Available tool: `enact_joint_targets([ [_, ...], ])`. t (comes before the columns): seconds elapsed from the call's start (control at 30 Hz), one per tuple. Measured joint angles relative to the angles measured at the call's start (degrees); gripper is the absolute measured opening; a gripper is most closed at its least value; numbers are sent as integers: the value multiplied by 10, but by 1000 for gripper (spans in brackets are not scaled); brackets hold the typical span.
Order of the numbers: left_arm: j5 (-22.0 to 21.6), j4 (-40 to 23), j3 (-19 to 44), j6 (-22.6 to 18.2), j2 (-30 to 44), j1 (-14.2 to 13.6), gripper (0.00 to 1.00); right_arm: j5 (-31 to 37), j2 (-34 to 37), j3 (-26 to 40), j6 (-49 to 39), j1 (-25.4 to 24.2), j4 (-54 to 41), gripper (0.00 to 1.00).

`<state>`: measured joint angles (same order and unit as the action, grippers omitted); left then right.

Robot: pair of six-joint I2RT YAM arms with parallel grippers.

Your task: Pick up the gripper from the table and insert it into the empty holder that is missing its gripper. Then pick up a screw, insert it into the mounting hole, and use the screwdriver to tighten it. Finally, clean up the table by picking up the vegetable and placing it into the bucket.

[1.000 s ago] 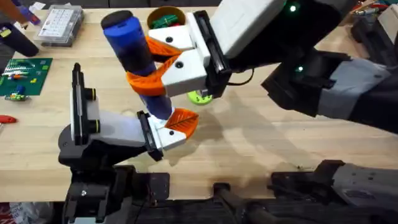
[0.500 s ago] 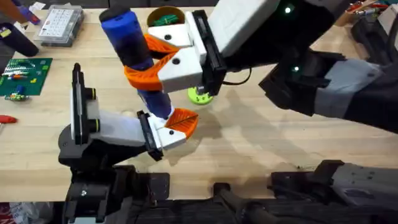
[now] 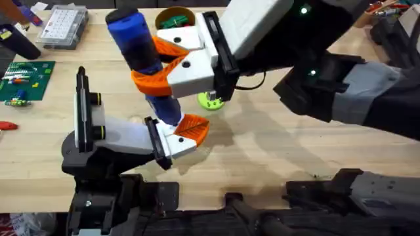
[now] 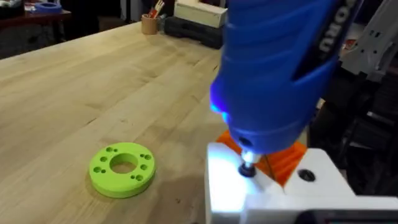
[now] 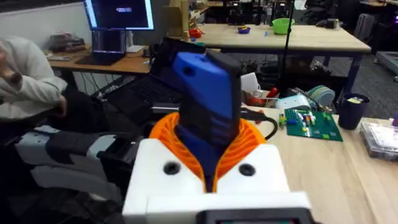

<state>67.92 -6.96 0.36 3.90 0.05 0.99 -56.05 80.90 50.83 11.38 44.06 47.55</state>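
My right gripper point(image 3: 155, 65) is shut on the blue screwdriver point(image 3: 131, 36), its orange pads point(image 5: 249, 140) pressing on the black middle band. The screwdriver point(image 5: 208, 87) stands tilted with its tip down. Its bit point(image 4: 247, 168) rests on the white body of my left gripper point(image 3: 187, 131), and a blue light glows at the screwdriver's nose. The screw is hidden under the bit. The bucket point(image 3: 190, 14) stands at the far edge behind the right gripper, with something green inside. The vegetable is out of view.
A lime-green disc with holes point(image 3: 211, 99) point(image 4: 122, 168) lies flat on the table just beyond the left gripper. At the far left lie a green circuit board point(image 3: 26, 78) and a clear parts box point(image 3: 62, 26). Bare wood stretches to the right.
A second ago the right gripper and screwdriver sat slightly further right, partly covering the green disc. They have shifted a little left. The left arm has stayed still.
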Motion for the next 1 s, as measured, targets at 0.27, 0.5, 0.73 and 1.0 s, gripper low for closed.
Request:
enact_joint_targets([
  [0.27, 0, 1, 0, -1, 0, 0, 11, -7, -9, 0, 0, 0, -9, 36],
  [0.5, 0, 0, 0, -1, 0, 0, 11, -6, -9, 0, 1, 0, -8, 35],
  [0.73, 0, 0, 0, 0, 0, 0, 11, -8, -9, 37, 19, -3, -34, 35],
  [1.0, 0, -1, 0, 0, 0, 0, 11, -8, -10, 69, 21, -5, -39, 36],
])
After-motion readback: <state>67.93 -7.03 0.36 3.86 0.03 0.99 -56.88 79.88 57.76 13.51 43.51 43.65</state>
